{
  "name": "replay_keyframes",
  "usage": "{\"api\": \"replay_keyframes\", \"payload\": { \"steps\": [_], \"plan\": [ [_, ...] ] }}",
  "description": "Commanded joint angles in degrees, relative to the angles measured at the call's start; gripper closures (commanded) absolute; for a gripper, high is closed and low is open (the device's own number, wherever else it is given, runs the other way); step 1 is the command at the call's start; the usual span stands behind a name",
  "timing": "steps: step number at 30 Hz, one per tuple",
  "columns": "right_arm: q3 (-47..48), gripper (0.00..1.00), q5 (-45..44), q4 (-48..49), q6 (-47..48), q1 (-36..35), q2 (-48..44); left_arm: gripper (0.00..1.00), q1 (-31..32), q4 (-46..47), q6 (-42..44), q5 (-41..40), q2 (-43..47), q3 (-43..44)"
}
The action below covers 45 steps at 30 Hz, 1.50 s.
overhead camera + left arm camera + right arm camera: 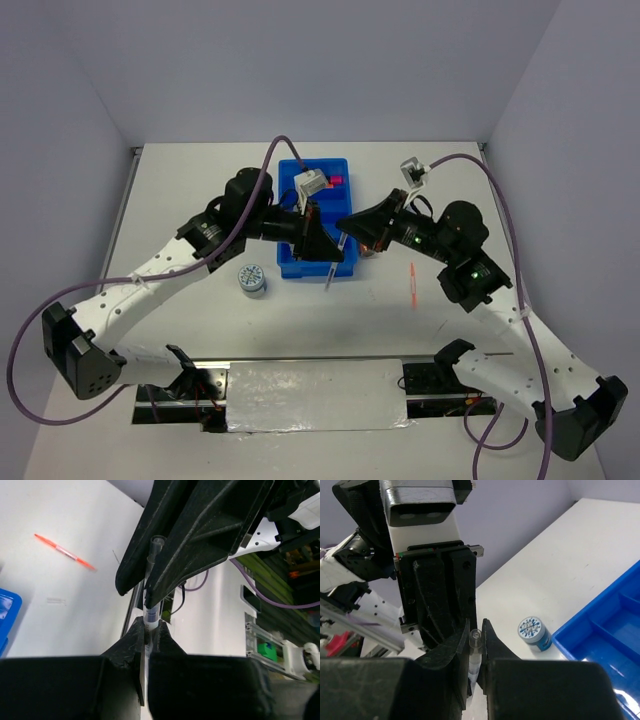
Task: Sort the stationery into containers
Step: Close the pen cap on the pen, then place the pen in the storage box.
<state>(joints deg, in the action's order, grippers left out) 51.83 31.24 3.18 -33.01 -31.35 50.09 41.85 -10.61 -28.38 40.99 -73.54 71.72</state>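
Left gripper (148, 625) and right gripper (476, 632) both clamp 1 thin grey pen (330, 275) over blue rectangular plastic tray (300, 270)'s near rim; round blue-white lidded tub (252, 279) left of it.

Your tray (300, 272) sits mid-table (180, 180). The lidded tub (252, 280) stands near its near-left corner, and a loose pen (411, 284) lies on the table well to its right. Over the tray's near-right corner, the left gripper (150, 627) and right gripper (476, 635) meet on a thin pen (151, 615).
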Motion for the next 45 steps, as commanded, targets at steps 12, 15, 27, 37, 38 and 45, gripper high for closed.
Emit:
{"api": "replay_keyframes", "payload": {
  "steps": [12,15,27,37,38,45],
  "plan": [
    [15.6,0.20,-13.3,-20.7,5.9,3.8,-2.4,1.00,-6.9,-18.4,24.1,-7.7,-11.0,17.3],
    [19.7,0.18,-23.1,-26.5,4.5,6.7,-4.3,1.00,-7.0,-16.5,35.0,-14.9,-12.8,13.5],
    [20.2,0.17,-30.1,-40.0,5.2,7.4,-12.7,1.00,-8.4,-8.8,61.2,-37.4,-36.3,26.6],
    [20.8,0.17,-28.5,-44.6,5.9,7.3,-13.1,1.00,-9.3,-7.9,64.9,-40.1,-45.3,32.4],
    [20.9,0.17,-28.3,-44.7,5.9,7.3,-12.9,1.00,-9.4,-6.5,65.2,-39.9,-45.6,31.6],
    [23.3,0.17,-27.4,-45.5,6.4,7.3,-10.5,0.80,-10.7,-4.5,63.6,-37.9,-47.1,30.8]
  ]
}}
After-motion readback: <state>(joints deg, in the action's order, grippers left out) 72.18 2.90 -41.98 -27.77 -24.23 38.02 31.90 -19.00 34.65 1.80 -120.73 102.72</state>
